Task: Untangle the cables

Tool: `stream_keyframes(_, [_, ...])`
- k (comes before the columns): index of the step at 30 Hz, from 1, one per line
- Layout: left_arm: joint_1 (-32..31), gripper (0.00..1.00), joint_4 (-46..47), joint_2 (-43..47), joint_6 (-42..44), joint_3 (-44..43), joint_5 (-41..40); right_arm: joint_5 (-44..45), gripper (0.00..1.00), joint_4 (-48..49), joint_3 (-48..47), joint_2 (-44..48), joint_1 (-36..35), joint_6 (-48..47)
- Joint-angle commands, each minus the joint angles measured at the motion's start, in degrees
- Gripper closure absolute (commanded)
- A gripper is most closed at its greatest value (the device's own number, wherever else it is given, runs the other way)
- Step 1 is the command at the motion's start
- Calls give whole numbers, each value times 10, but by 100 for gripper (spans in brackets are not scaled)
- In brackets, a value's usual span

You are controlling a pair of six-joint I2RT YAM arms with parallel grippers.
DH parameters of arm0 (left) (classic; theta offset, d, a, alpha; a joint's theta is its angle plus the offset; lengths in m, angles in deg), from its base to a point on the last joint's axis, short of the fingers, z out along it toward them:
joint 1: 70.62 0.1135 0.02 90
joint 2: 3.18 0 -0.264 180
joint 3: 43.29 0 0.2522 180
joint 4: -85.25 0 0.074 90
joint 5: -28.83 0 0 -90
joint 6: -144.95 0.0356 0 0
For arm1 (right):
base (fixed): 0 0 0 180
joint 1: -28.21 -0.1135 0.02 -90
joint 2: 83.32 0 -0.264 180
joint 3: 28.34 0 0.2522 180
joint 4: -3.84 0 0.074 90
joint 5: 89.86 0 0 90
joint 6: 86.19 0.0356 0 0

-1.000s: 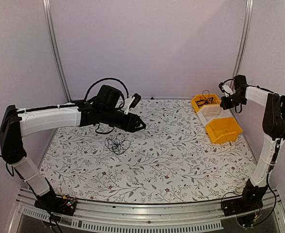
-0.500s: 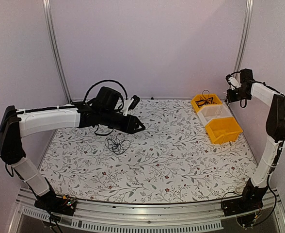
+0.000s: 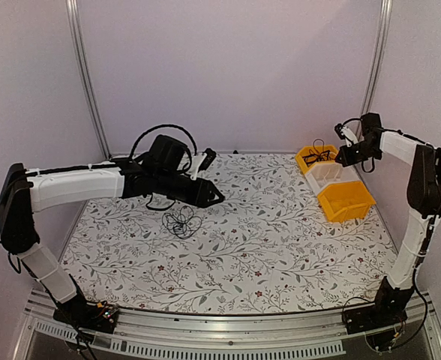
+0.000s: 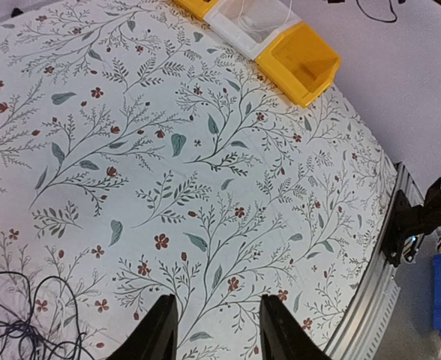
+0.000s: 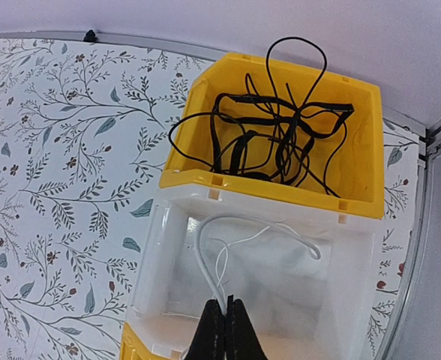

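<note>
Starting at the left: the left gripper (image 3: 214, 196) hangs above the flowered table (image 3: 280, 255), jaws apart with nothing between them. Just near and left of it lie the cables (image 3: 181, 223), a small knotted bunch of thin black loops flat on the cloth, with neither gripper touching it. That, I'd say, is the work left: this clump has to be pulled apart strand by strand.

Across to the right edge now, where three bins sit in a row. The far yellow bin (image 5: 265, 178) holds loose black strands (image 5: 280, 142), sprawled and crossing each other with one loop sticking up above the wall. Next nearer is the white bin (image 5: 157, 255), and over it the right gripper (image 5: 224, 326), jaws pressed together on a white wire (image 5: 310, 246) whose loop droops into that bin. The near yellow bin (image 3: 353, 211) looks empty.

My read: some sorting is done, one wire is at its bin, and the bunch on the left waits. Roughly midway, perhaps a little less. How many strands that clump hides, I cannot tell.
</note>
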Motion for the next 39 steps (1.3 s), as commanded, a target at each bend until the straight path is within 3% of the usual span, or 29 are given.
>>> stream_keyframes(1, [-9,59,4,16,-9,9,-8,-4,100,-8,15,-31,-5,18])
stream_keyframes(13, [-10,59,-14,27,-15,19,-27,28,100,-6,6,-88,-6,26])
stream_keyframes(17, [-9,59,-37,29,-19,14,-51,29,84,-14,-4,-68,-6,25])
stream_keyframes(22, [1,59,-110,41,-39,9,-133,43,61,-32,1,19,-6,20])
stream_keyframes(25, [20,58,-139,57,-66,23,-165,49,53,-64,-1,67,-6,6])
stream_keyframes(33, [101,59,-155,108,-176,134,-159,13,53,-58,42,137,-38,-27])
stream_keyframes(39, [134,69,-137,97,-208,180,-132,-85,59,-31,87,169,-175,-94])
